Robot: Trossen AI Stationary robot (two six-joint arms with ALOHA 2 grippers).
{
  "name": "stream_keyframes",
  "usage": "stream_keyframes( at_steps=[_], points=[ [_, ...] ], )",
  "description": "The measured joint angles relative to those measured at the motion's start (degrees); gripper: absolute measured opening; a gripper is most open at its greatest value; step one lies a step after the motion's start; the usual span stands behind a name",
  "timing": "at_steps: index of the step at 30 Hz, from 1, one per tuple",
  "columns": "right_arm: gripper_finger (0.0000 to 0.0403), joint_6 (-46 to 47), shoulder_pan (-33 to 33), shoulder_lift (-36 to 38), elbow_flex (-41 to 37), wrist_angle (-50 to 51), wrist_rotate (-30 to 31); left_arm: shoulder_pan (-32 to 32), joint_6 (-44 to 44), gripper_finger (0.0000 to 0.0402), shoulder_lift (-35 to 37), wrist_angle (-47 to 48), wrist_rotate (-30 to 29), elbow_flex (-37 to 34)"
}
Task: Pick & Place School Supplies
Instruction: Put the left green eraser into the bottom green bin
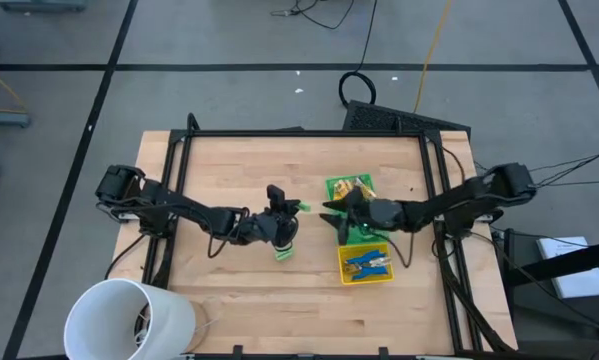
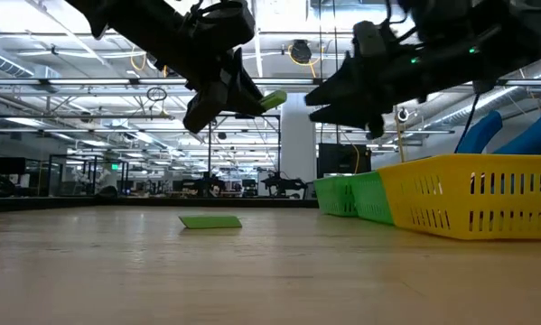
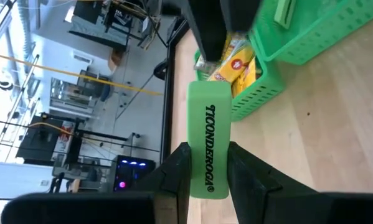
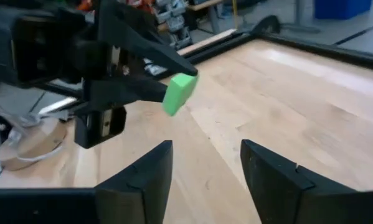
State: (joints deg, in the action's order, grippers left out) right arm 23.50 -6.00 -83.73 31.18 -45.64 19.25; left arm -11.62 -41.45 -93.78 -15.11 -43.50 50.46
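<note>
A bright-green eraser (image 3: 208,124) printed TICONDEROGA is held above the table's middle by my left gripper (image 1: 287,214), which is shut on it. My right gripper (image 4: 205,168) hovers open just to the right of it (image 1: 331,212), fingers pointing at the eraser (image 4: 180,93), touching nothing. A second green piece (image 1: 284,250) lies flat on the wood below my left gripper. One green bin (image 1: 351,187) holds yellow-tan wrapped blocks (image 3: 239,65). The yellow bin (image 1: 366,263) holds blue-handled tools. My left gripper pinches the eraser's rear end (image 3: 208,177) by its two long sides between the two fingers (image 3: 174,174). The fingers come roughly level from the table's left and lie along the eraser. Its free end (image 2: 272,99) juts out past the fingertips, lifted clear of the table.
Another green bin (image 1: 364,235) sits under my right arm between the far green bin and the yellow one. A large white cup (image 1: 129,320) stands at the near left corner. A black frame (image 1: 299,133) rims the table. Bare wood lies to the near and far left.
</note>
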Motion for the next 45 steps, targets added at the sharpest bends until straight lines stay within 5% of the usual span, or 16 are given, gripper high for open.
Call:
stream_keyframes(
  at_steps=[14, 36, 45],
  points=[
    [0.0281, 1.1, 5.41, -6.09, 7.08, -4.48, -10.59, -0.02, -0.38, 0.0088, 0.02, 1.28, 0.45, 0.0],
    [0.0249, 1.35, 6.47, -6.12, 7.13, -4.2, -10.58, 2.17, -5.12, 0.0088, 0.07, -4.95, 4.7, 0.0],
    [0.0193, 3.29, 6.75, -7.48, 7.13, -4.15, -10.74, 2.23, -4.92, 0.0088, 0.07, -5.1, 5.04, -0.02]
  ],
)
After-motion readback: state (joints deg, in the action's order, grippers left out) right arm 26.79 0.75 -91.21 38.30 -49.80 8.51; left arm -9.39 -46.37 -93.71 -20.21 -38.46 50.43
